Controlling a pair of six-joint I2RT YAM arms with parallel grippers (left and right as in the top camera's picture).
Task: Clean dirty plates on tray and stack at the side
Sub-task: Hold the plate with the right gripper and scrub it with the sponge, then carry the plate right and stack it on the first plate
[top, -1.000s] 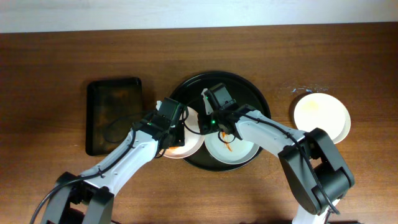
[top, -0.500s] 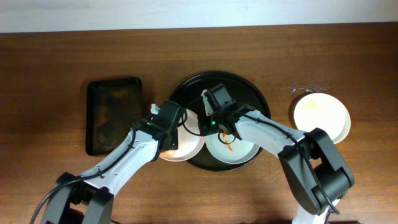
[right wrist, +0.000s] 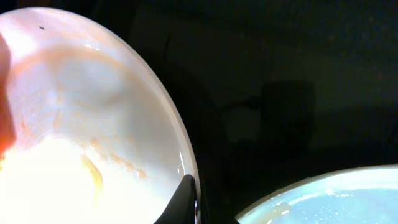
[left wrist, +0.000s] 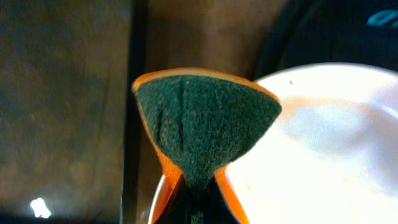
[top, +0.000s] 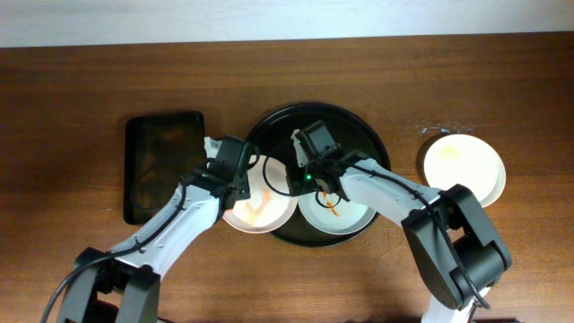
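Observation:
My left gripper (top: 229, 175) is shut on an orange sponge with a green scouring face (left wrist: 205, 124), held over the left rim of a white plate (top: 262, 206) smeared with orange sauce. That plate (left wrist: 323, 137) hangs over the left edge of the round black tray (top: 359, 135). My right gripper (top: 296, 182) is shut on this plate's right rim, its dark finger (right wrist: 185, 202) on the edge of the plate (right wrist: 81, 124). A second smeared plate (top: 336, 213) lies on the tray. A third plate (top: 464, 168) lies on the table to the right.
A smaller rectangular dark tray (top: 164, 166) lies on the table to the left, and its edge (left wrist: 134, 93) runs just left of the sponge. The second plate's rim (right wrist: 336, 199) shows low right in the right wrist view. The table is brown wood (top: 90, 72).
My left gripper has moved up and left with the sponge, off the middle of the left plate to its left rim. The smeared plate face now shows. The right arm has not moved.

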